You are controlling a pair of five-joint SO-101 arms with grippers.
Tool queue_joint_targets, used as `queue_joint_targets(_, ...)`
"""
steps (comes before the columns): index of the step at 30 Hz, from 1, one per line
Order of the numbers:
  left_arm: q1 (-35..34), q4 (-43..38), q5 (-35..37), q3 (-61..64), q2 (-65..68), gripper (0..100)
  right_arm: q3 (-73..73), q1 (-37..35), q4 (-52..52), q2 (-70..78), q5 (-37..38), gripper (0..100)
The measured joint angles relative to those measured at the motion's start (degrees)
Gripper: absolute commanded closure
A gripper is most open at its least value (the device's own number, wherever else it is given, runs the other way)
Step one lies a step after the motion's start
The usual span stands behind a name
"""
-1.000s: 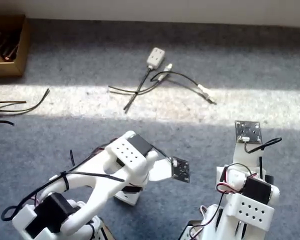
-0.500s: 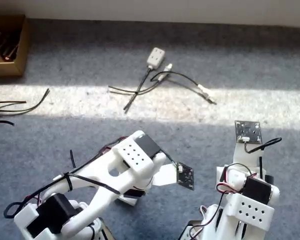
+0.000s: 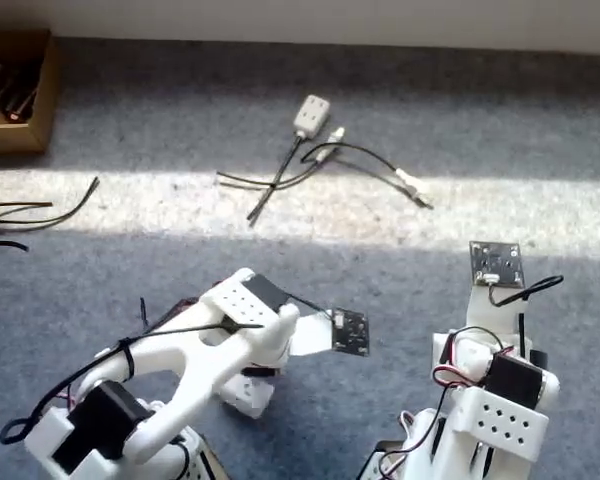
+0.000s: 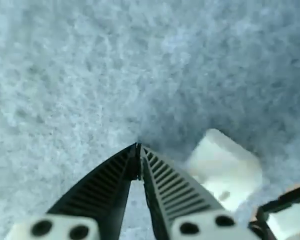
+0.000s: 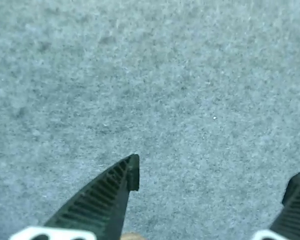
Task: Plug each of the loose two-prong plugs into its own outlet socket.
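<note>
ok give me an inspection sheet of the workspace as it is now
surface: grey carpet, sunlit band across it
job's things: white outlet socket beyond both arms; plug beside it, second plug farther right, both loose
clutter: cardboard box at far left corner
grippers: left gripper shut, empty; right gripper open, empty; both over carpet
cables: black plug cables crossing near the socket; loose black wires at left edge
surroundings: pale wall along the far side
</note>
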Motion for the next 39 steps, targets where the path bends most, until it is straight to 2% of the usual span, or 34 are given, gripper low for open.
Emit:
queue_joint_targets(5,-7.6,-5.6,-5.2,0.4,0.0,97,0.0,0.0,0.0,0.0,0.0,56.6)
queue_joint_targets(8,-12.5,-6.1,-6.2,-2.6,0.1,97,0.0,0.0,0.0,0.0,0.0,56.6)
queue_joint_targets(10,-14.7,-2.1,-6.3,-7.6,0.1,97,0.0,0.0,0.0,0.0,0.0,56.6)
queue_joint_targets(12,-14.7,5.4,-6.3,-12.4,0.1,97,0.0,0.0,0.0,0.0,0.0,56.6)
queue_joint_targets(17,-9.8,23.2,-6.3,-12.8,-4.7,99,0.0,0.0,0.0,0.0,0.0,56.6)
queue_joint_targets(22,-1.1,35.0,-7.3,-6.2,-23.0,99,0.0,0.0,0.0,0.0,0.0,56.6)
queue_joint_targets(25,4.0,36.0,-5.7,0.7,-36.5,99,0.0,0.0,0.0,0.0,0.0,56.6)
queue_joint_targets(28,5.4,36.1,-5.4,2.7,-46.0,99,0.0,0.0,0.0,0.0,0.0,56.6)
queue_joint_targets(34,5.9,36.1,-6.2,3.9,-45.2,94,0.0,0.0,0.0,0.0,0.0,56.6)
queue_joint_targets(39,6.1,31.1,-6.2,8.6,-39.4,86,0.0,0.0,0.0,0.0,0.0,56.6)
